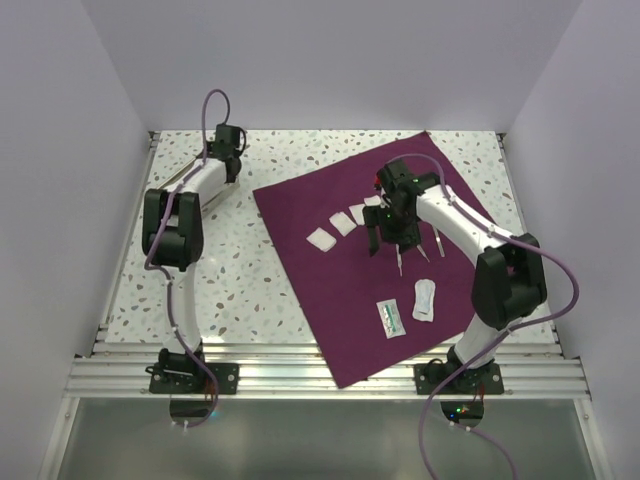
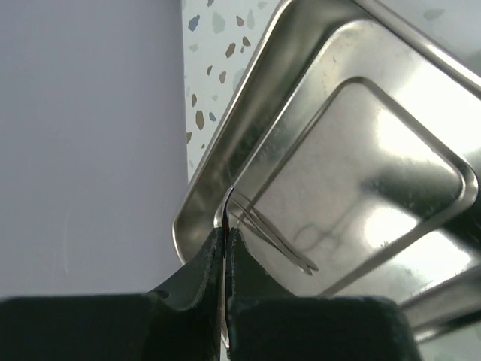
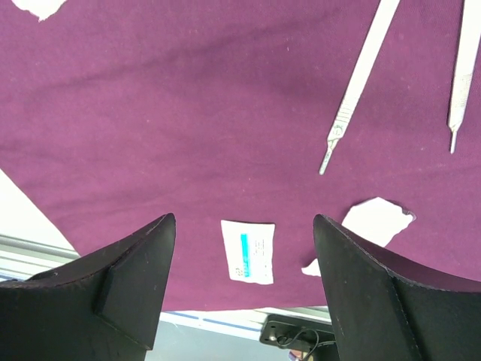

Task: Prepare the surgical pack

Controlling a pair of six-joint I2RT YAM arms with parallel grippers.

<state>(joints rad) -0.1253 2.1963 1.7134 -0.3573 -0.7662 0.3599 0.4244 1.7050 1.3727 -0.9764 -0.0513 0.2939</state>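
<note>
Maroon and spread flat on the bench (image 1: 230,285), the cloth supplies items (scalpel handles (image 3: 353,98) lie there), so the right gripper (image 3: 244,218) hovers above, wide apart, while the left gripper (image 2: 225,248) pinches a thin steel tool (image 2: 225,207) over the tray (image 2: 376,150).

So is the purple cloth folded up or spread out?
Spread out: the cloth lies as one flat sheet, with white pads resting on top.

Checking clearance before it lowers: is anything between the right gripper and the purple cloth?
Nothing visible. The open right gripper hangs over bare cloth; a white packet and metal tools lie on it farther off.
</note>
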